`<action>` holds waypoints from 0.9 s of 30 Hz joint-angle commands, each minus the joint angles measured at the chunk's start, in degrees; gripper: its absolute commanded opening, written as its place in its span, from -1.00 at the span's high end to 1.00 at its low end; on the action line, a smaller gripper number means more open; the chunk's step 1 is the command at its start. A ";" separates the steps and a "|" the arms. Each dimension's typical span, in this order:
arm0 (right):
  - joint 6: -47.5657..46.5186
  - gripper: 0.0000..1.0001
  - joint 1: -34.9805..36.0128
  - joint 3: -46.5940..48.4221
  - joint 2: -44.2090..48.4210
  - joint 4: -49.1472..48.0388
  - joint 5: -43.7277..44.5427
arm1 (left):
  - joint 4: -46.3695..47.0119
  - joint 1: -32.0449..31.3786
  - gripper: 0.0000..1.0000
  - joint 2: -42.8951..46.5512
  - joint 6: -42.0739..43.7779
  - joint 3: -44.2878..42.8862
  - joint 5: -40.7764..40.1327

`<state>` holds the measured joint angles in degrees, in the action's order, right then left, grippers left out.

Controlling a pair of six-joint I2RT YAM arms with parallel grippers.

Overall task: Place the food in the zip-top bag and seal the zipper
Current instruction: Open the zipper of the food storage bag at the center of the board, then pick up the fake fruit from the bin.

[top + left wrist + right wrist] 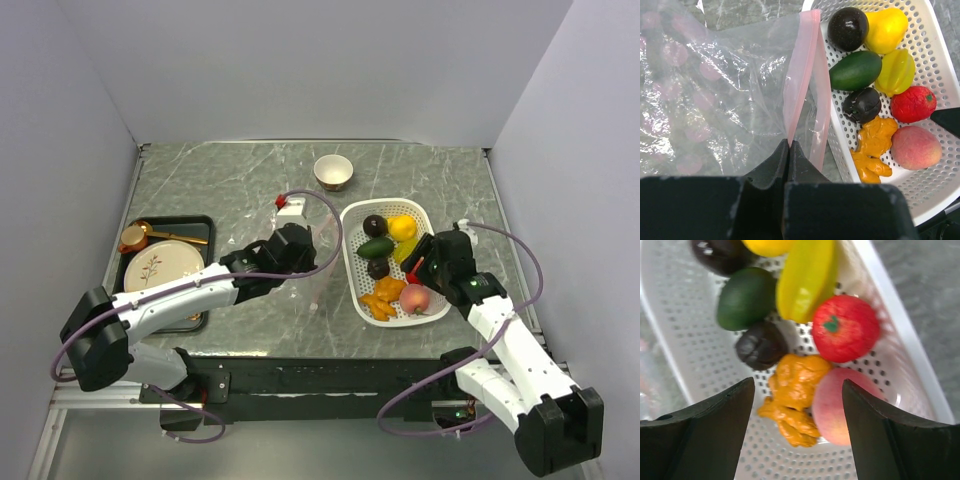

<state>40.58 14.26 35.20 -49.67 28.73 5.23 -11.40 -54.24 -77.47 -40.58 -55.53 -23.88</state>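
Note:
The zip-top bag (715, 100) lies crumpled left of the white basket (840, 145); it is faint in the top view (312, 288). My left gripper (789, 144) is shut on one lip of its pink zipper (801, 70); the other lip hangs beside it, so the mouth gapes. It also shows in the top view (300, 246). The food lies in the basket: two dark brown pieces (761, 345), a green one (746, 297), yellow ones (805, 277), a red one (846, 329), an orange one (792, 390) and a pink peach (832, 407). My right gripper (797, 385) is open and empty just above the orange piece and the peach, and shows in the top view (426, 262).
A gold-rimmed cup (333, 171) stands at the back. A black tray (203, 225) with a plate and a copper cup (133, 238) sits at the left. A small white block with a red tip (290, 206) is part of the left arm. Grey walls close in three sides.

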 commanded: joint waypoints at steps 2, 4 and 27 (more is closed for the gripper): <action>-0.06 -0.64 2.08 -0.40 -2.44 5.72 5.48 | 2.08 0.27 0.99 2.24 1.29 -0.46 0.67; 0.03 -0.83 3.49 -0.92 -3.24 6.60 5.84 | 1.99 0.36 0.99 2.06 1.20 -0.72 0.76; 6.53 -0.30 12.11 -0.40 -6.67 12.40 11.11 | 2.52 0.36 0.98 3.56 1.47 0.77 0.68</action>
<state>46.04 26.11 34.44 -58.67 40.01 14.28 -10.39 -54.17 -75.68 -40.03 -54.54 -22.87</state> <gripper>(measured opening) 0.740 0.023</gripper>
